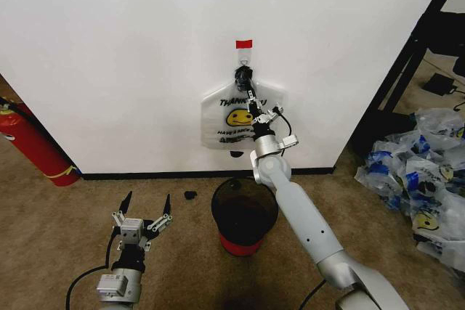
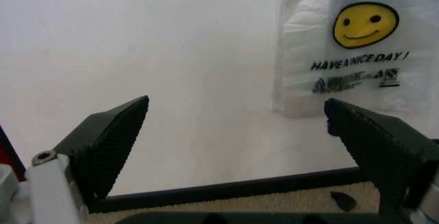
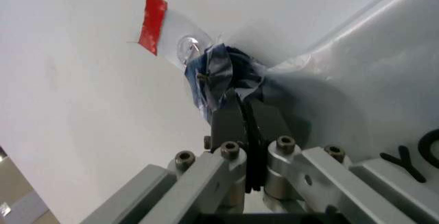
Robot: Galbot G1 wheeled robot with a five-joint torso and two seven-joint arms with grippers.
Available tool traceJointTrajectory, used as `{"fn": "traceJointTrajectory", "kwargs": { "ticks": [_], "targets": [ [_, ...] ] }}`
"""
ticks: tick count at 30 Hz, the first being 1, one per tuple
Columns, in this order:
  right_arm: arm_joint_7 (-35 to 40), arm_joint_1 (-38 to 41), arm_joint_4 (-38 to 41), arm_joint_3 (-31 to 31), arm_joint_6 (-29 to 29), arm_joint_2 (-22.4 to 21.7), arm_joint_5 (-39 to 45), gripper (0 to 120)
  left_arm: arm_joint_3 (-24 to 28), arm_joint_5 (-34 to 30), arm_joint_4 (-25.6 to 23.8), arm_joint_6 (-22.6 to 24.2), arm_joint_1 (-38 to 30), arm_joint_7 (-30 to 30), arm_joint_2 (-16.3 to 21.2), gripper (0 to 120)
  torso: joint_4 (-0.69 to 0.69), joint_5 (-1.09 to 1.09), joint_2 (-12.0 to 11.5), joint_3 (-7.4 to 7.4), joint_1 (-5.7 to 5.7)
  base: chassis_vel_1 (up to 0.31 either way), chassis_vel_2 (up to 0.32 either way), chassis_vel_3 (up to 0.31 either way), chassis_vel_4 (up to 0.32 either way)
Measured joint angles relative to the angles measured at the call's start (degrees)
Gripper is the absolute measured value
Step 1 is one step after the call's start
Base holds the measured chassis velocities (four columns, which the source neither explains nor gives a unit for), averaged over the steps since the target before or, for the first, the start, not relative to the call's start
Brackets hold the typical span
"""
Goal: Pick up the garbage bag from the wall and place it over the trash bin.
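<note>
The garbage bag (image 1: 227,118) hangs on the white wall (image 1: 123,56) from a small hook (image 1: 245,55) under a red tape strip (image 1: 243,43). It is white with a yellow smiley face and "THANK YOU" print. My right gripper (image 1: 245,80) reaches up to the bag's bunched blue handles (image 3: 218,72) just below the hook (image 3: 185,49) and is shut on them (image 3: 243,106). The trash bin (image 1: 244,214), dark with a red base, stands on the carpet right under the bag. My left gripper (image 1: 146,207) hovers low to the bin's left, open and holding nothing (image 2: 237,126), facing the bag (image 2: 350,44).
A red fire extinguisher (image 1: 33,143) leans at the wall's left end. A heap of similar bags (image 1: 421,172) lies on the floor at the right, beside a black frame (image 1: 407,56). A small black scrap (image 1: 191,194) lies near the black baseboard (image 1: 145,176).
</note>
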Motion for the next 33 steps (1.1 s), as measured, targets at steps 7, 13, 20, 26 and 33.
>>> {"fn": "traceJointTrajectory", "kwargs": {
  "ticks": [7,13,20,26,33],
  "targets": [
    [-1.7,-1.6,0.6,0.0,-0.2,-1.3,-0.9,0,0.0,0.0,0.2,-0.1,-0.1,0.0,0.0,100,0.01,0.0,0.0,0.0,0.0,0.0,0.0,0.0,0.0],
    [-6.3,-5.3,1.7,0.4,-1.7,-3.6,-0.8,0,0.1,-0.2,0.3,-0.3,-0.2,0.0,0.2,100,0.0,0.01,0.0,0.0,0.0,0.0,0.0,0.0,0.0],
    [-14.8,-11.1,2.2,2.1,-4.6,-7.3,-0.5,0,0.0,-0.7,0.2,-0.3,-0.2,0.0,0.5,100,-0.01,0.01,0.0,0.0,0.0,0.0,0.0,0.0,0.0],
    [-22.4,-14.9,1.3,4.4,-7.0,-9.6,-2.4,0,0.1,-0.7,0.0,-0.4,-0.2,0.0,0.4,100,0.0,0.0,0.0,0.0,0.0,0.0,0.0,0.0,0.0],
    [-29.2,-18.2,-0.8,7.5,-9.7,-10.8,-5.6,0,0.2,-0.8,-0.1,-0.4,-0.2,0.1,0.5,100,0.0,0.01,0.0,0.0,0.0,0.0,0.0,0.0,0.0]
  ]
}}
